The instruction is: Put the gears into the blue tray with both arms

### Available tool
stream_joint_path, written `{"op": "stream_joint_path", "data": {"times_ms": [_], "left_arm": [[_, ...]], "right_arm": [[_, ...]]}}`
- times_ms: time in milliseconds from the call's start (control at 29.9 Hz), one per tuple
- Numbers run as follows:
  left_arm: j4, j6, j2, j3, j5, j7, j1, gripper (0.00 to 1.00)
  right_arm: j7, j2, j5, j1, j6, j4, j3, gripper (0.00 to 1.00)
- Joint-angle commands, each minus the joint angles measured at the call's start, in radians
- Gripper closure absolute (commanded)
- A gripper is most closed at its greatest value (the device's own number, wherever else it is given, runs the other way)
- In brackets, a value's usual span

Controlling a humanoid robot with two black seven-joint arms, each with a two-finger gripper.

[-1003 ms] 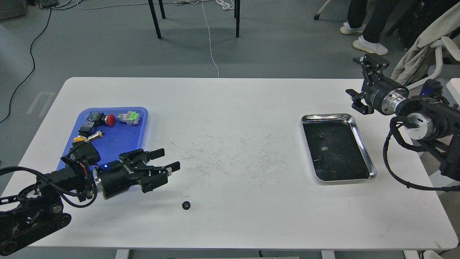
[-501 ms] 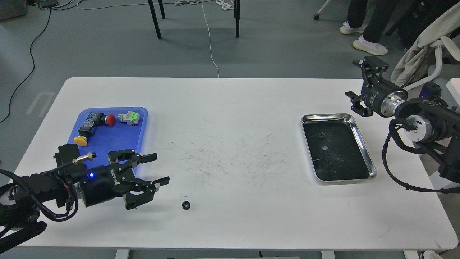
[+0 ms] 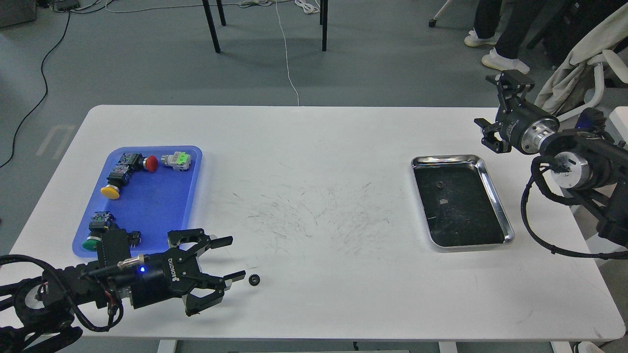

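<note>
- Head view: a gear (image 3: 254,280) is seen lying flat on the white table (image 3: 314,147), just beside the lower fingertip of the left gripper (image 3: 227,259), whose fingers are spread wide and empty.
- A second gear (image 3: 439,185) appears as a small dark speck inside the steel tray (image 3: 495,196); the right gripper (image 3: 495,110) is held above the table's far right edge, fingers parted, nothing held.
- The blue tray (image 3: 147,211) holds only push-buttons (image 3: 142,163).
- The gear is judged light, rigid and thin; a pinch across its toothed rim is advised, as it may skid on the smooth top.
</note>
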Motion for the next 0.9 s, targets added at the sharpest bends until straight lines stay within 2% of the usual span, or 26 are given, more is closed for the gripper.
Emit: {"op": "stream_joint_path", "data": {"times_ms": [0, 501, 869], "left_arm": [[0.007, 0.001, -0.035, 0.000, 0.000, 0.000, 0.017, 0.29], [0.162, 0.001, -0.193, 0.001, 0.000, 0.000, 0.035, 0.29], [0.189, 0.008, -0.199, 0.000, 0.000, 0.000, 0.065, 0.30]], "right_arm": [[-0.003, -0.010, 0.000, 0.009, -0.002, -0.003, -0.001, 0.03], [-0.008, 0.000, 0.006, 0.032, -0.045, -0.043, 0.026, 0.03], [-0.002, 0.014, 0.015, 0.016, -0.048, -0.046, 0.051, 0.03]]}}
